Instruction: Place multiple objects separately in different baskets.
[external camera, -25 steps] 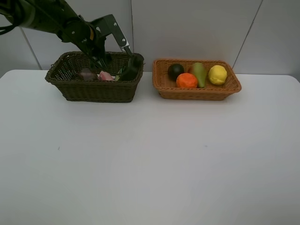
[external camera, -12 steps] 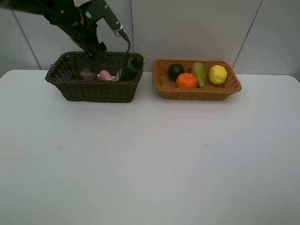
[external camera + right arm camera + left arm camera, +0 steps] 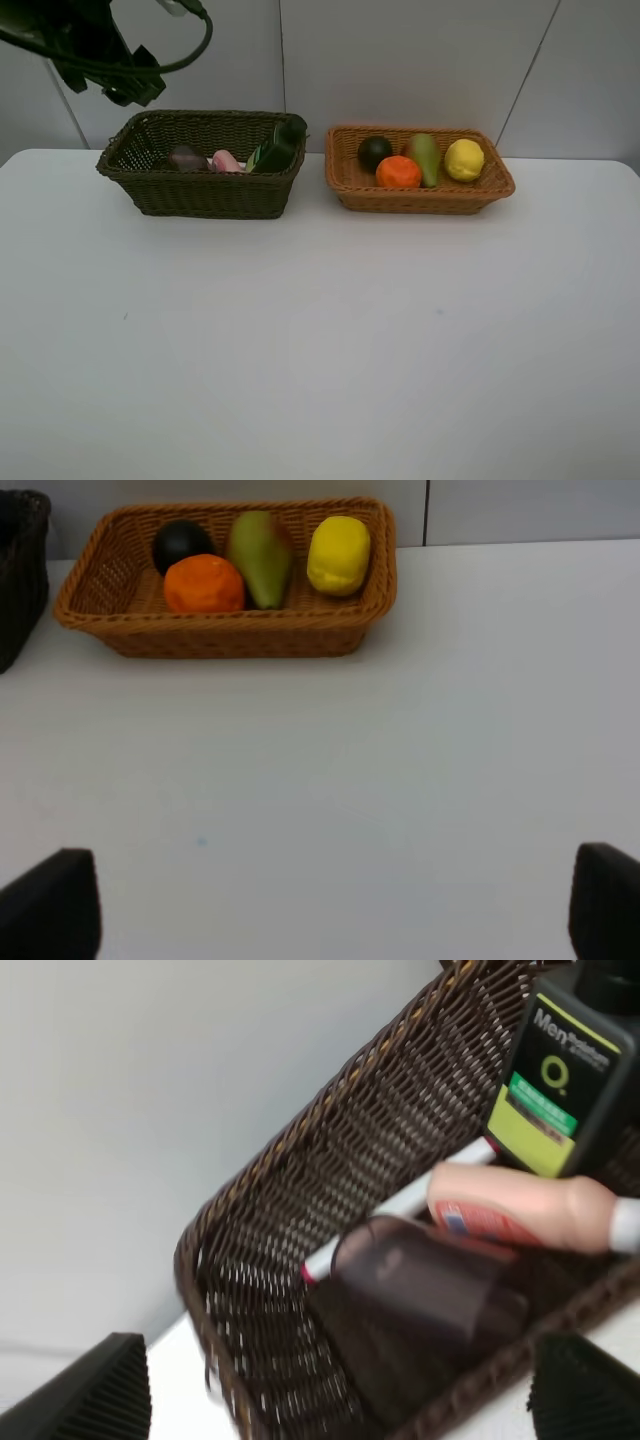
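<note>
1. The dark olive-brown woven basket (image 3: 200, 165) holds the dark green bottle (image 3: 277, 148), pink bottle (image 3: 226, 161) and translucent pinkish cup (image 3: 186, 157).
2. The orange-tan woven basket (image 3: 418, 170), just beside it, holds the orange (image 3: 398, 172), green-red pear (image 3: 426, 157), yellow lemon (image 3: 464, 159) and dark green round fruit (image 3: 374, 151).
3. Nothing lies loose on the white worktop (image 3: 320, 330); sorting looks finished.
4. Only the left wrist view shows the white-pink marker (image 3: 322, 1258) under the cup.
5. The left pincer (image 3: 340, 1395) is spread wide and empty above the dark basket; the right pincer (image 3: 335, 905), unseen from above, is spread wide and empty too.

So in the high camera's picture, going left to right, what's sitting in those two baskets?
Dark basket: pinkish cup → pink bottle → dark green bottle. Orange basket: dark green fruit → orange → pear → lemon.
</note>
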### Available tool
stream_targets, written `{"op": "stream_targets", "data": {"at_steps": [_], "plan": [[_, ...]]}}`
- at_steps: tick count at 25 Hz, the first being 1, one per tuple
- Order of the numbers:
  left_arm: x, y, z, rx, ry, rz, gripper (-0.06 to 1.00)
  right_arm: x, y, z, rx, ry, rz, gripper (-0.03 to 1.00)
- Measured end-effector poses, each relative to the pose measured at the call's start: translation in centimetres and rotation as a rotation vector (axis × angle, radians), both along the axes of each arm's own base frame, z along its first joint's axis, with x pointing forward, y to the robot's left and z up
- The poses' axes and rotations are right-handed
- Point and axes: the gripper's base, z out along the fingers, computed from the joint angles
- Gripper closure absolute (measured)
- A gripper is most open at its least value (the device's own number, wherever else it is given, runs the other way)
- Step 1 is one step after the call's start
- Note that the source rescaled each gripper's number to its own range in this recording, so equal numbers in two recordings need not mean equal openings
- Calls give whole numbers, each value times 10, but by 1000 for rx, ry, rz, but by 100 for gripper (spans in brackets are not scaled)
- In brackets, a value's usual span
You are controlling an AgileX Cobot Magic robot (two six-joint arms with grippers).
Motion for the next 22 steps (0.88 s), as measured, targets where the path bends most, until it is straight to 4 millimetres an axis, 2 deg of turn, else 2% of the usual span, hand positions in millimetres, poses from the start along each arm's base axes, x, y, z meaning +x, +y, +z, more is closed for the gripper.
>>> {"op": "stream_targets", "data": {"at_steps": [4, 8, 15, 22], "plan": [[-40, 16, 9, -28, 8, 42, -6, 0, 0, 0, 0, 0, 0, -1], [-79, 30, 6, -59, 60, 80, -6, 0, 0, 0, 0, 0, 0, -1], [-149, 48, 7, -214, 180, 146, -6, 0, 0, 0, 0, 0, 0, -1], [-205, 59, 4, -301, 311, 159, -6, 0, 0, 0, 0, 0, 0, -1]]}}
